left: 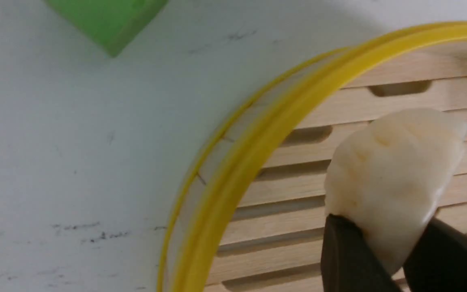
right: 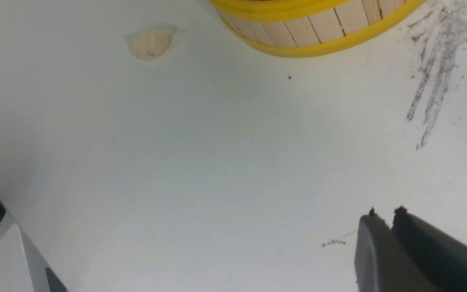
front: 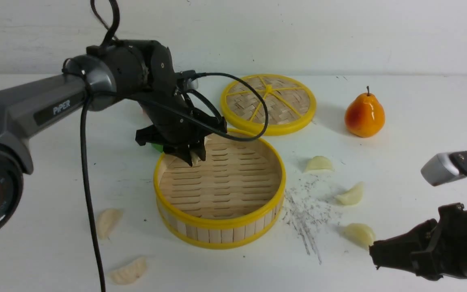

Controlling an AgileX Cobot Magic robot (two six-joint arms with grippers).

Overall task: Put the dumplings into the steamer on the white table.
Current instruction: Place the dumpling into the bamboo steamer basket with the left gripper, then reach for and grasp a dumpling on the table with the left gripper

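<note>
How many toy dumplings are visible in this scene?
6: one in the left end effector above the steamer, two left of it, three right; arms may hide others.

The steamer's (front: pixel 217 223) mouth is open upward, its slatted floor bare from the middle to the right wall. At the far left, the left fingers (front: pixel 183 153) and the dumpling (left: pixel 395 174) they hold occupy the space over the floor. The left arm (front: pixel 55 97) and its looping cable (front: pixel 89 202) block entry from that side. Behind the steamer, the lid (front: pixel 286 101) leaves little room; a green block (left: pixel 108 20) sits just outside the wall. Three dumplings (front: pixel 351 194) dot the bench (front: pixel 278 267) to the right, with gaps between them, and the pear (front: pixel 364 114) stands beyond. Between the steamer and the right fingers (right: pixel 373 247), the near bench gives a clear lane.
</note>
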